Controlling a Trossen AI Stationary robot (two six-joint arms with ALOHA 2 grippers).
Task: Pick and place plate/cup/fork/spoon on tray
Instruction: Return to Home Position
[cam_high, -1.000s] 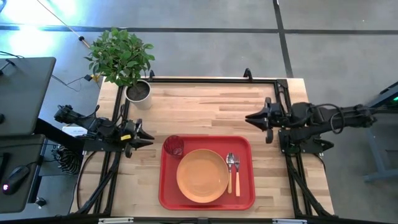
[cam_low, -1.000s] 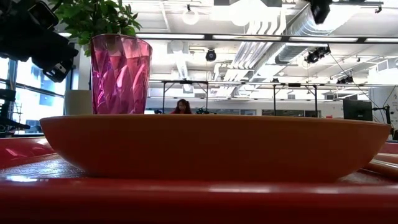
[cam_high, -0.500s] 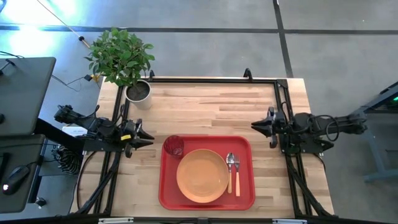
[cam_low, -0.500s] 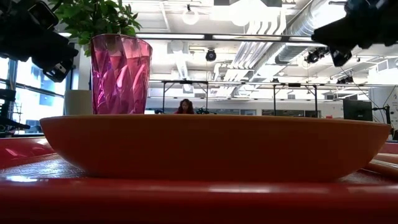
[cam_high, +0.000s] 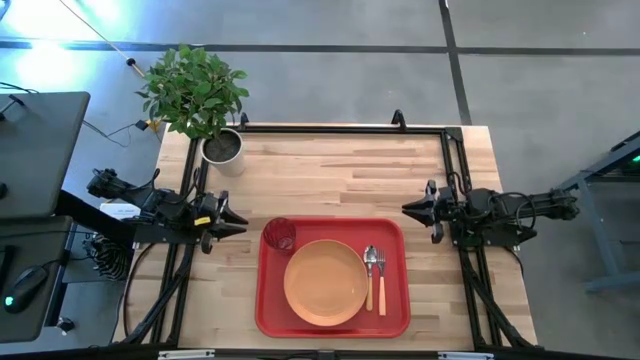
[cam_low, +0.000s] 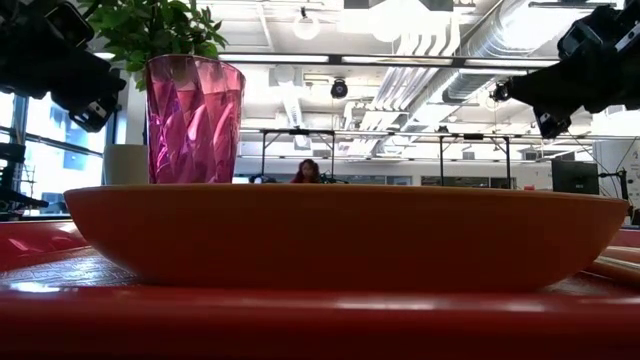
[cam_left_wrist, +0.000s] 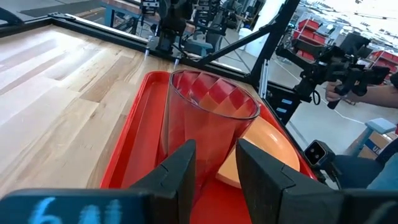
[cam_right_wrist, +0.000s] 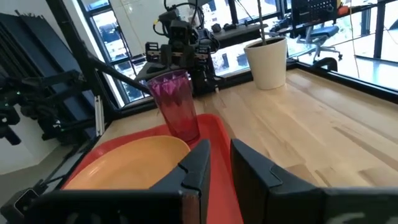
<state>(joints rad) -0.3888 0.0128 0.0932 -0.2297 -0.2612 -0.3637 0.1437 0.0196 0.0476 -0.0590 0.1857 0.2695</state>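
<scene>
The red tray (cam_high: 270, 300) lies at the table's near middle. The orange plate (cam_high: 325, 282) rests on its middle. The dark red cup (cam_high: 279, 236) stands upright on the tray's far left corner. The fork and the spoon (cam_high: 375, 278) lie side by side on the tray, right of the plate. My left gripper (cam_high: 243, 222) hovers just left of the tray, pointing at the cup (cam_left_wrist: 208, 109), its fingers a little apart and empty. My right gripper (cam_high: 404, 208) hovers past the tray's far right corner, fingers narrowly apart (cam_right_wrist: 219, 152), empty.
A white pot with a green plant (cam_high: 223, 147) stands at the table's far left corner. Bare wood (cam_high: 340, 170) lies beyond the tray. A black frame rail (cam_high: 455, 170) runs along the right edge. A person (cam_low: 307, 171) shows far back in the room.
My right gripper has moved a little toward the near edge, and has come down lower. The tray, plate, cup, fork and spoon have stayed where they were.
</scene>
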